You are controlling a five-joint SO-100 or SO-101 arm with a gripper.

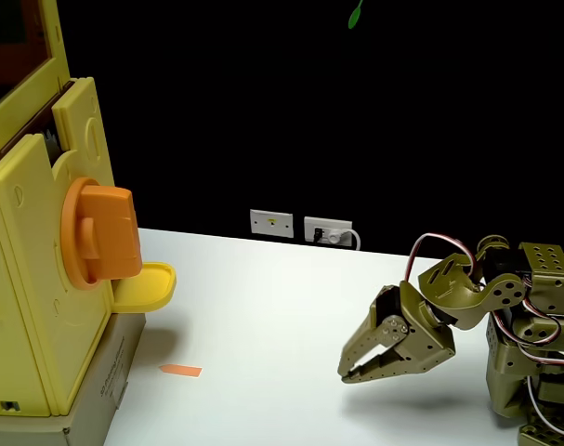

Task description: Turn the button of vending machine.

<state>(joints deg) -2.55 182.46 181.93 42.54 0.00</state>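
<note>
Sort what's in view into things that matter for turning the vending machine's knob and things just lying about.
Belongs to the job:
- the orange button
- the pale-yellow vending machine that carries it
- the gripper, low over the table, well right of the machine, holding nothing

Just there:
- the yellow tray below the button
- the orange strip on the table
- the wall sockets

Pretty even bright light from above, white tabletop (282,307) nearly blown out, background pure black. Soft shadow sits under my jaws. Everything's sharp, no real blur.
</note>
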